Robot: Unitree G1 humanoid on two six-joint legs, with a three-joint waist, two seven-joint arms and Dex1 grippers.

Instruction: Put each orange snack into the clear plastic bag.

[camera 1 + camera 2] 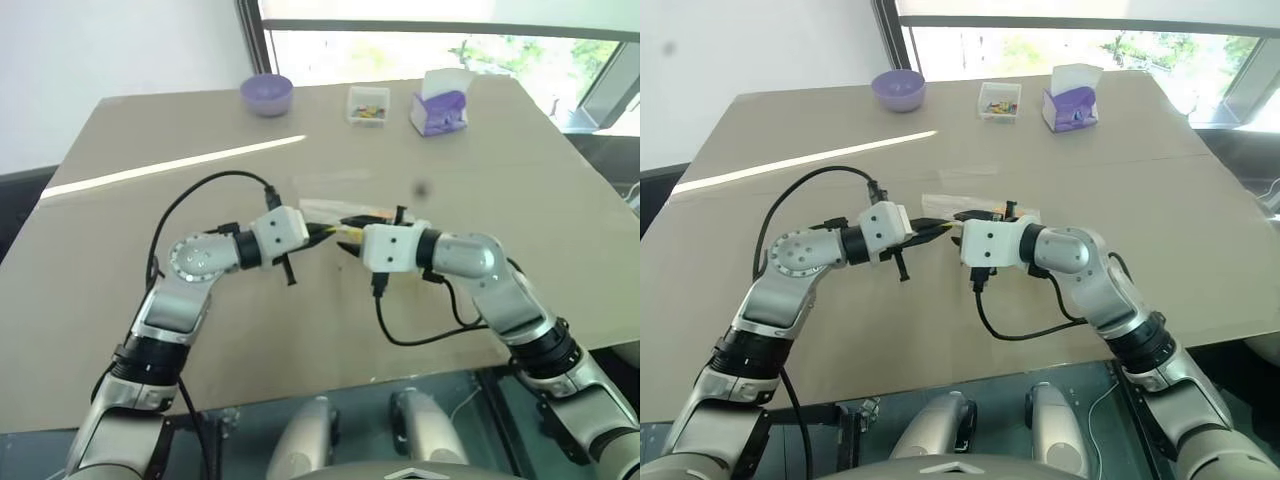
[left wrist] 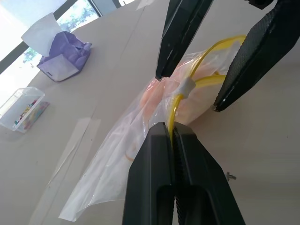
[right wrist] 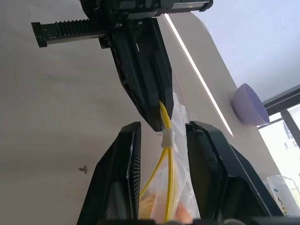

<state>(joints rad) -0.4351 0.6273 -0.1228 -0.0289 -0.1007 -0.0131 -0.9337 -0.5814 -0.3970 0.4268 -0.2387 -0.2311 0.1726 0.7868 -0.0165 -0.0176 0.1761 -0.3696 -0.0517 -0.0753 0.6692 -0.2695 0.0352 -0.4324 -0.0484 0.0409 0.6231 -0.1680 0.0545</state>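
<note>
bag pinched at the zip, snack already inside

the clear plastic bag (image 2: pixel 117 159) lies near the middle of the worktop (image 1: pixel 130 300), with both arms meeting over its yellow zip edge. the left gripper (image 2: pixel 172 140) has its fingers pressed fully together on the yellow zip strip, right at the end of the bag. the right gripper (image 3: pixel 163 140) faces it from the 3 o'clock side; its fingers stand partly apart, one on each side of the zip strip and its small white slider (image 3: pixel 168 138), without visibly clamping them.

the orange snack (image 2: pixel 187 101) sits inside the bag, just behind the zip, seen as a pale orange shape through the plastic. no other orange snack can be made out on the worktop.

away at the far edge, around 12 o'clock from the bag, stand a purple bowl (image 1: pixel 266 95), a small clear box (image 1: pixel 367 104) of coloured bits and a purple-and-white tissue box (image 1: pixel 439 108), all well apart from the work.

the filling step looks done, and the step in hand seems to be closing the bag. the next move likely calls for the right fingers to close on the slider and draw it along the strip while the left holds the end steady. pulling off line could buckle the soft plastic or slip the strip free.
</note>
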